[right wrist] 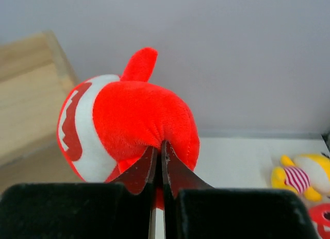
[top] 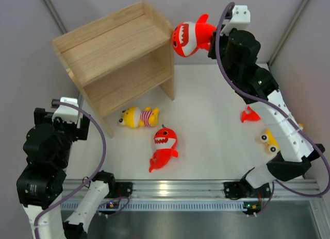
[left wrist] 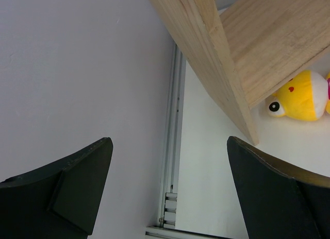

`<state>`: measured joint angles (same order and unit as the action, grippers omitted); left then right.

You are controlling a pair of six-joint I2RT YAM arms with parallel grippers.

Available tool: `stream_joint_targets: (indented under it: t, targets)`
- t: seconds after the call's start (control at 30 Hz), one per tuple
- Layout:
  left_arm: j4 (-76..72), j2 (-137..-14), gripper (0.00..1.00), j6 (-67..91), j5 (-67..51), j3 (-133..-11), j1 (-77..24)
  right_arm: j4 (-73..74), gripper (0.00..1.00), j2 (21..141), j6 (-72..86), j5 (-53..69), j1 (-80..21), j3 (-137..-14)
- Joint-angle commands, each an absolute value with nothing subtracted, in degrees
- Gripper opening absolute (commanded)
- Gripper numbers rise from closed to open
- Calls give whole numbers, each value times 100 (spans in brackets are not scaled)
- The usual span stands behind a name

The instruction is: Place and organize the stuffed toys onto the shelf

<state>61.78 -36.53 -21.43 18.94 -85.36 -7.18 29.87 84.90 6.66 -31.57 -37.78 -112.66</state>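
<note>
My right gripper (top: 212, 39) is shut on a red shark (top: 190, 37) and holds it in the air just right of the light-wood shelf (top: 116, 56), mouth toward the shelf's top corner. In the right wrist view the pinched shark (right wrist: 131, 125) sits at my gripper (right wrist: 160, 149). A yellow doll (top: 138, 117) and a second red shark (top: 164, 146) lie on the table in front of the shelf. Another red shark (top: 249, 115) and yellow doll (top: 269, 141) lie partly hidden behind the right arm. My left gripper (left wrist: 167, 151) is open and empty, left of the shelf's side panel (left wrist: 216, 69).
Grey walls close in the table on the left, back and right. An aluminium rail (top: 206, 187) runs along the near edge with both arm bases on it. The yellow doll's head (left wrist: 299, 97) shows under the shelf edge in the left wrist view.
</note>
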Motion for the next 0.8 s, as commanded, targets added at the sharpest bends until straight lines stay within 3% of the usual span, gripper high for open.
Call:
stream_joint_targets:
  t: [0.0, 0.27, 0.77]
  targets:
    - [6187, -3718, 99, -2171, 1881, -8517, -712, 2015, 0, 8796, 81, -4146, -4376, -12057]
    - [6179, -3665, 99, -2180, 1855, -8464, -712, 800, 0, 9324, -431, -4422, -4895, -12884]
    - [6179, -3709, 99, -2145, 1679, -8367, -712, 193, 0, 10879, 1984, -4711, -4948, -13447]
